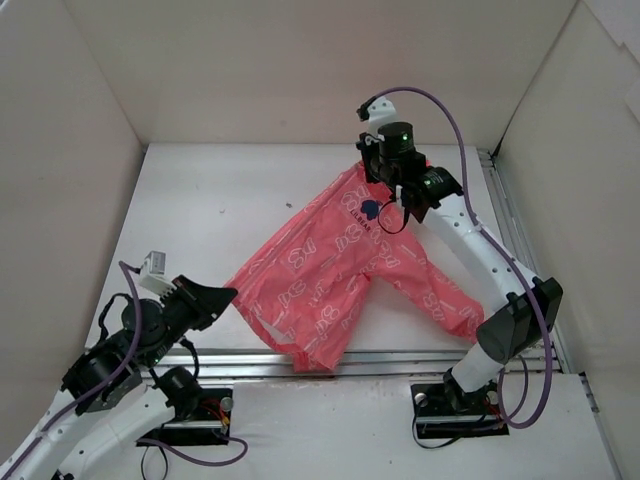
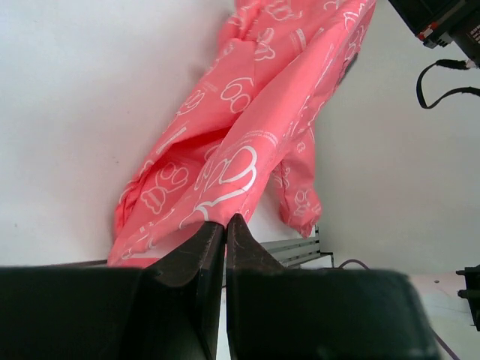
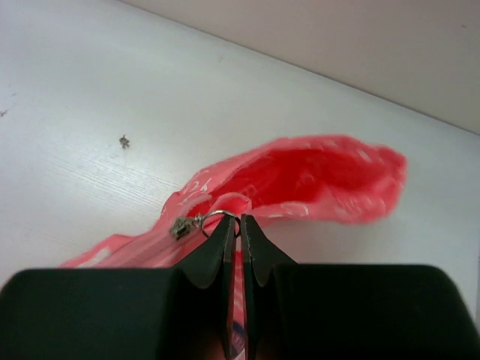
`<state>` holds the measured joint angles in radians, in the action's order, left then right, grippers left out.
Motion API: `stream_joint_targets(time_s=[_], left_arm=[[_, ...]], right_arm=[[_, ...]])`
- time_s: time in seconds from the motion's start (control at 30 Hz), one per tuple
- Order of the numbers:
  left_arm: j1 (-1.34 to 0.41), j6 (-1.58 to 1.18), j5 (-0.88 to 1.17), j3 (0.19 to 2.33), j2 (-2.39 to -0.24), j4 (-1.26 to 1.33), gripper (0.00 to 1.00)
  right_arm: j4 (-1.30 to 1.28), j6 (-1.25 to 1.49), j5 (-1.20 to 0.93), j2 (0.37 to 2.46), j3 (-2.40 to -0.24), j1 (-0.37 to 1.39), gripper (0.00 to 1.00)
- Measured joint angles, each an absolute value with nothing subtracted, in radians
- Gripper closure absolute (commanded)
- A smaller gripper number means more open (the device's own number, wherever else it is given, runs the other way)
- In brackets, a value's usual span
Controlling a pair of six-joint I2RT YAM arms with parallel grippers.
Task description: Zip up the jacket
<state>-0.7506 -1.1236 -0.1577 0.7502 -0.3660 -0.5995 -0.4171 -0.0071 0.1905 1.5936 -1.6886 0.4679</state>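
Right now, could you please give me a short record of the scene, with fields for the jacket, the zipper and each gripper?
jacket: coral-pink with white print, held up between the two grippers
zipper pull: metal ring at the jacket's far end, slider beside it
left gripper: shut on the jacket's left edge
right gripper: shut on the zipper pull
zip: cannot tell how far it is closed

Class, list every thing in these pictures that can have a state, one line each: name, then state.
coral-pink hooded jacket: spread out, pulled taut between the two grippers
small metal zip slider: sitting near the hood opening
left gripper: shut on the jacket's lower edge
right gripper: shut on the slider's ring
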Motion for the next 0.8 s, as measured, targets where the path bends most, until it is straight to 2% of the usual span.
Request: stream_joint_targets(time_s=[0.37,0.6,0.73,0.8], left_arm=[[-0.751,-1.118,-0.245,0.836,-0.256,-0.734,1.00],[-0.751,-1.086,-0.302,0.849,-0.209,-0.872,1.00],[-0.751,-1.072,-0.313,0.848,-0.248,-0.875,1.00],[-0.751,-1.062,-0.313,0.841,-0.277,-0.860,0.93]], right_arm=[[-0.467,-0.027,0.107,1.625,-1.829,0.418,1.00],[-0.432,-0.058,0.219,1.637,-1.887,0.291,1.00],[-0.410,-0.057,0.218,1.637,-1.888,0.283,1.00],[-0.394,-0.057,0.202,1.634,-1.870,0.290,0.89]])
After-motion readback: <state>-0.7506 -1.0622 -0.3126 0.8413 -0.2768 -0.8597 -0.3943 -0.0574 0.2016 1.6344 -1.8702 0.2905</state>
